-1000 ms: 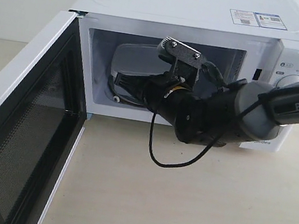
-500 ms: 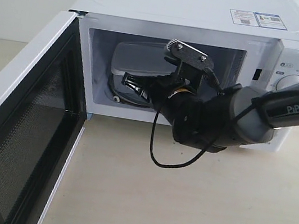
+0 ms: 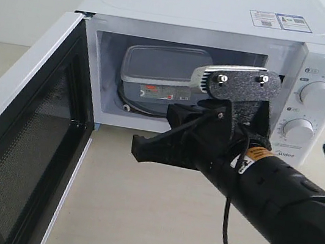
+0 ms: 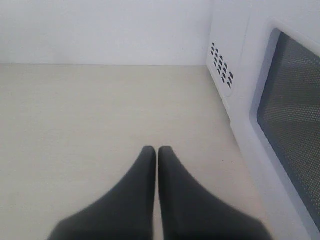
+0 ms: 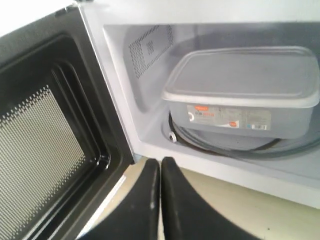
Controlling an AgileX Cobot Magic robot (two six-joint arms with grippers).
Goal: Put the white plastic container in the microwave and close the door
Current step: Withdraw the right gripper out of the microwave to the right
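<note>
We see the container point(image 3: 158, 72) resting inside the microwave point(image 3: 229, 12), which stands toward the desk's point(image 3: 135, 217) far edge, its door point(image 3: 24, 137) swung wide open. Our right gripper point(image 3: 138, 148), fingers pressed together and empty, hovers over the desk just outside the opening. Our left gripper point(image 4: 156, 151), likewise pressed together and empty, hangs low over the desk beside the door's outer face.
</note>
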